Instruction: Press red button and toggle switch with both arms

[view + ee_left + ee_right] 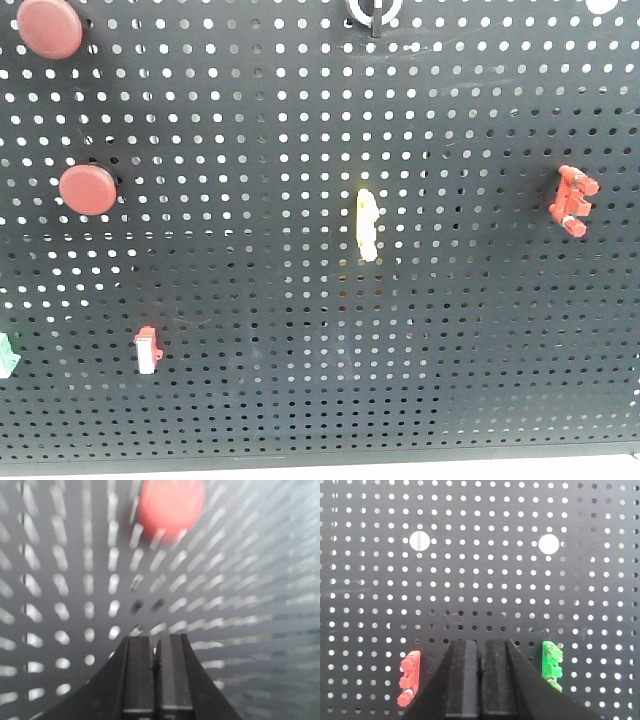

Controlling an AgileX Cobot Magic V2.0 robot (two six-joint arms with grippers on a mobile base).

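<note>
Red button (171, 505) blurred, just beyond my left claw (156, 639), slightly right; fingers together. Right claw (481, 642) together too, facing gap between red switch (409, 677) and green switch (551, 665). Toggle switch (372, 10) at pegboard (300, 120) edge, unseen from there. Risk: I flip wrong switch.

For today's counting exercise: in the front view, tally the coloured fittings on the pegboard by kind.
Red round buttons: 2
Red blocky switch: 1
Small red-and-white switch: 1
Pale yellow switch: 1
Green fitting, left edge: 1
Total: 6
</note>
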